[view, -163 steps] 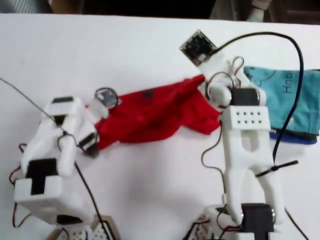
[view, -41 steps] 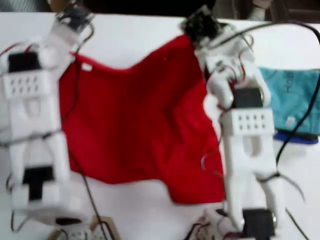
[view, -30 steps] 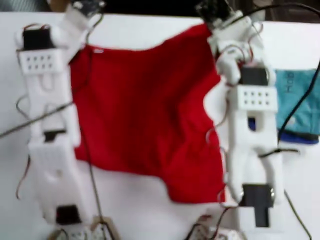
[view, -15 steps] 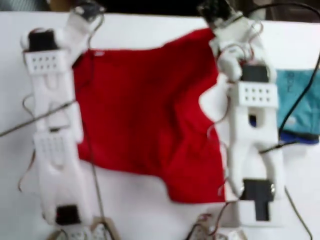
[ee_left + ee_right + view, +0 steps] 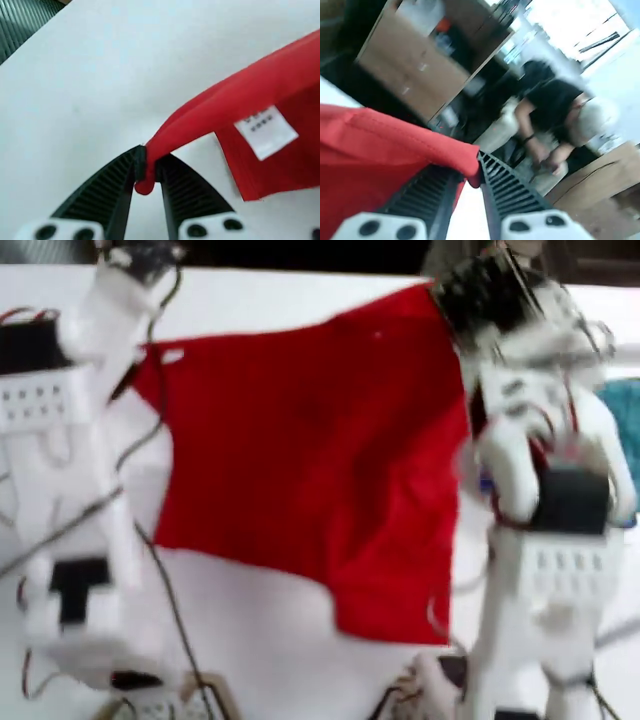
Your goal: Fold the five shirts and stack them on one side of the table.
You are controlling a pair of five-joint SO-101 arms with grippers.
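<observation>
Shirt-flattening step, as I read it. Red shirt (image 5: 310,470) is stretched between your two arms over the middle of the bench (image 5: 250,640). Its far edge looks lifted and its near hem trails toward you.

- Left fingers (image 5: 141,165) are almost shut, pinching a bunched bit of the far-left corner. White label (image 5: 265,132) hangs near that pinch.
- Right fingers (image 5: 485,172) are likewise clamped on the hemmed far-right corner, raised off the bench.

How to do it well (judgement):
- The far edge slopes, with the right corner sitting farther away than the left. Level the two corners before you set the shirt down.
- Pull the corners slightly apart so the cloth goes taut. Don't overdo it, since the left pinch holds only a small nub and could slip.
- Lower both arms together at the same rate. If one drops first you get a diagonal crease.
- The near hem is skewed, reaching closer to you on the right. A short drag toward the far side as you lower should straighten it.
- Teal shirt (image 5: 630,425) lies at the right edge, just beside the right arm. Don't sweep it with the elbow.
- Let go only once the far edge lies flat.
</observation>
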